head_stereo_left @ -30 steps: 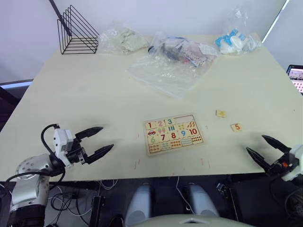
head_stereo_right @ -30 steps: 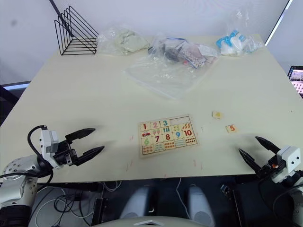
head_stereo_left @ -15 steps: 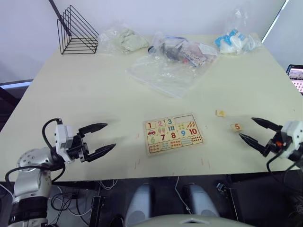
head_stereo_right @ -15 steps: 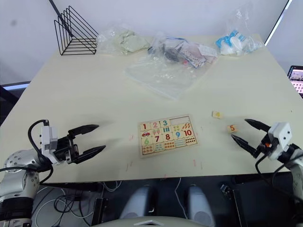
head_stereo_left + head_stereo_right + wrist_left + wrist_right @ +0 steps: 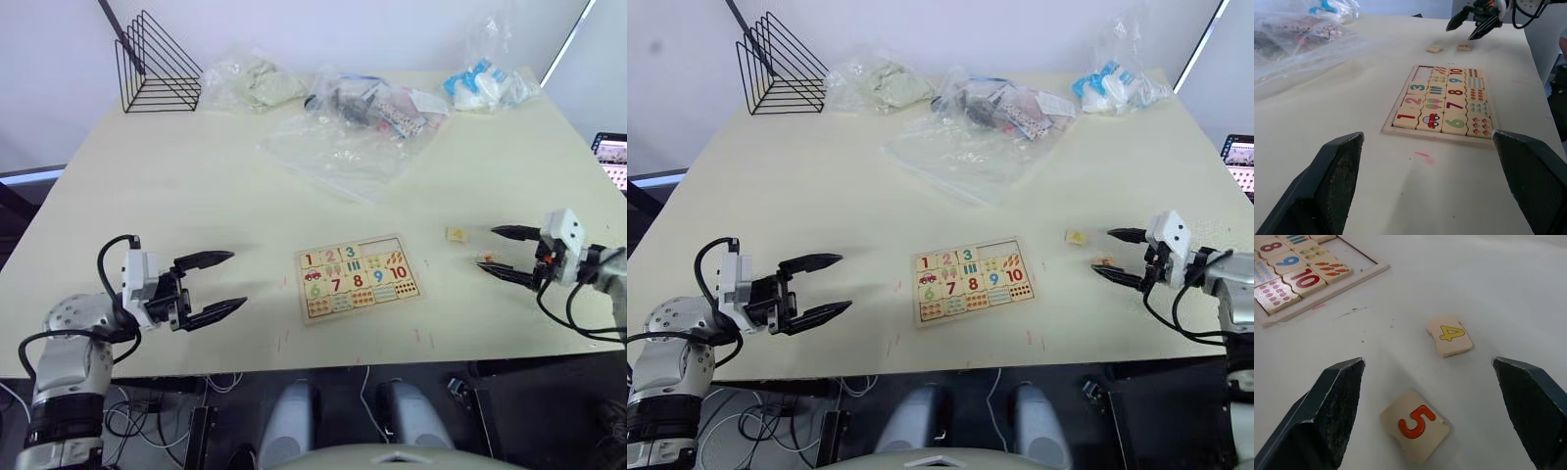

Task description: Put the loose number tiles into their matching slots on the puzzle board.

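We see the right gripper (image 5: 1422, 382) with jaws open above the 5 tile (image 5: 1415, 424); the 4 tile (image 5: 1450, 335) lies near on the surface (image 5: 196, 186). The left gripper (image 5: 220, 284), jaws open and empty, hovers well apart from the board (image 5: 359, 277).

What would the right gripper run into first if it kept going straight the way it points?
Probably the table top by the 4 tile, or that tile itself; the 5 tile lies below the open right gripper fingers.

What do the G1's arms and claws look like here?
Each claw, left claw and right claw, has two long, tapered black fingers with pointed tips on a white boxy wrist module. Black cables loop from both wrists. The left forearm is silver-grey metal.
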Robot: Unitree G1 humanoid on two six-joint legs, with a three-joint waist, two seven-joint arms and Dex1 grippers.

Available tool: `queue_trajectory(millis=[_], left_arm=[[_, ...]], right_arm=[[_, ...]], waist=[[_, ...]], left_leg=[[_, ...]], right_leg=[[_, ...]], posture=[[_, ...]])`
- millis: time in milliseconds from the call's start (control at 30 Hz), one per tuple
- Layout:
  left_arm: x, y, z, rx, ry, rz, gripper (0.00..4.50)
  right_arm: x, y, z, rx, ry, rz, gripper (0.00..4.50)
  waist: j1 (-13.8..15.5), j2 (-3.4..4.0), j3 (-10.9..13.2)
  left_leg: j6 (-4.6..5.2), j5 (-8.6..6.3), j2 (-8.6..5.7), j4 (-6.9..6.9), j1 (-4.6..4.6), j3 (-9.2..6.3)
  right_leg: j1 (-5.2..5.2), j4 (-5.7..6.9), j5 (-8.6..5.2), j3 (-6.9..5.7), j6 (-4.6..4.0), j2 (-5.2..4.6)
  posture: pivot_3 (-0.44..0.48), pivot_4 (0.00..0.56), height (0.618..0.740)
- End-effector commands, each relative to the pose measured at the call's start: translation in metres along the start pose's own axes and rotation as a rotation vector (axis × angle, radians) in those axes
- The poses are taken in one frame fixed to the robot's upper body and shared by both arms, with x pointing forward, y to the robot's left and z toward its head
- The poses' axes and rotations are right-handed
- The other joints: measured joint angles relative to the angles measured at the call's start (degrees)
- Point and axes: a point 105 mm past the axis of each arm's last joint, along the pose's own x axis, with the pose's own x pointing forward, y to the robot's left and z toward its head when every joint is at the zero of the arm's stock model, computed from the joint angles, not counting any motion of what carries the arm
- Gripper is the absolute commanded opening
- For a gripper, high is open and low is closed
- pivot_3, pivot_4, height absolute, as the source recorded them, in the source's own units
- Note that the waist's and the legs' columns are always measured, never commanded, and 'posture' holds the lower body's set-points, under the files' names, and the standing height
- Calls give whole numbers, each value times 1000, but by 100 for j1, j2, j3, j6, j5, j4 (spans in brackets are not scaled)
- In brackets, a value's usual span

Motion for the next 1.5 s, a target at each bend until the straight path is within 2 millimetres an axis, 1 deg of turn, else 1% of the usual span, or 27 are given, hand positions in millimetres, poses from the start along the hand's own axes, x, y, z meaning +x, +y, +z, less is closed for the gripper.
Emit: queue_trajectory(millis=[33,233,400,667,1000,1200,1233,1267,1333,1367,1433,1467,1500], left_arm=[[2,-3,12,30,-17,-41,4500],[6,-4,19,48,-41,-73,4500],[7,-4,22,53,-50,-93,4500],[6,-9,23,48,-54,-143,4500],[6,-8,24,54,-45,-146,4500],[6,-7,24,63,-37,-142,4500],[6,-7,24,63,-37,-142,4500],[6,-7,24,63,-37,-141,4500],[6,-7,24,63,-38,-141,4500],[6,-7,24,63,-37,-141,4500],[6,-7,24,63,-37,-140,4500],[6,-7,25,63,-37,-140,4500],[7,-7,25,63,-38,-140,4500]], right_arm=[[7,-11,10,-64,34,34,4350],[25,-17,16,-100,87,108,4350],[34,-22,19,-111,111,130,4350],[38,-30,20,-100,170,132,4350],[47,-30,20,-137,197,150,4350],[49,-29,17,-136,218,155,4350],[50,-29,17,-134,223,154,3831],[50,-29,16,-130,224,156,3710],[50,-28,15,-117,228,161,3206],[51,-28,15,-114,228,163,2664],[51,-28,15,-113,230,161,1839],[51,-28,14,-114,229,157,1330],[51,-29,15,-114,227,154,993]], waist=[[3,0,1],[-41,1,2],[-46,2,2],[-134,3,3],[-138,3,3],[-138,3,3],[-138,3,3],[-139,3,3],[-140,3,3],[-141,3,3],[-141,3,3],[-141,3,3],[-141,3,3]], left_leg=[[0,0,-1,0,-1,-1],[0,0,0,-3,2,-1],[0,0,-1,-3,-1,-3],[0,0,-1,-5,0,-13],[0,0,-1,-5,0,-16],[-1,0,0,-5,0,-21],[-1,0,0,-5,0,-21],[0,0,0,-5,0,-21],[0,0,0,-5,1,-22],[-1,0,0,-5,1,-21],[-1,0,-1,-5,1,-21],[-1,0,-1,-5,1,-22],[-1,0,0,-5,1,-22]], right_leg=[[0,-1,0,0,0,-2],[-1,0,0,3,-1,0],[-1,0,1,1,-1,-3],[-2,0,1,1,-1,-3],[-2,0,1,3,-1,-3],[-2,0,1,2,-1,-4],[-2,0,1,3,-1,-4],[-2,0,1,3,-1,-4],[-2,1,1,3,-1,-4],[-2,1,1,3,-1,-4],[-2,1,1,3,-1,-4],[-2,1,1,3,-1,-4],[-2,1,1,3,-1,-4]], posture=[[0,150,740],[0,150,740],[0,150,740],[0,150,740],[0,150,740],[0,150,740],[0,150,740],[0,150,740],[0,150,740],[0,150,740],[0,150,740],[0,150,740],[0,150,740]])
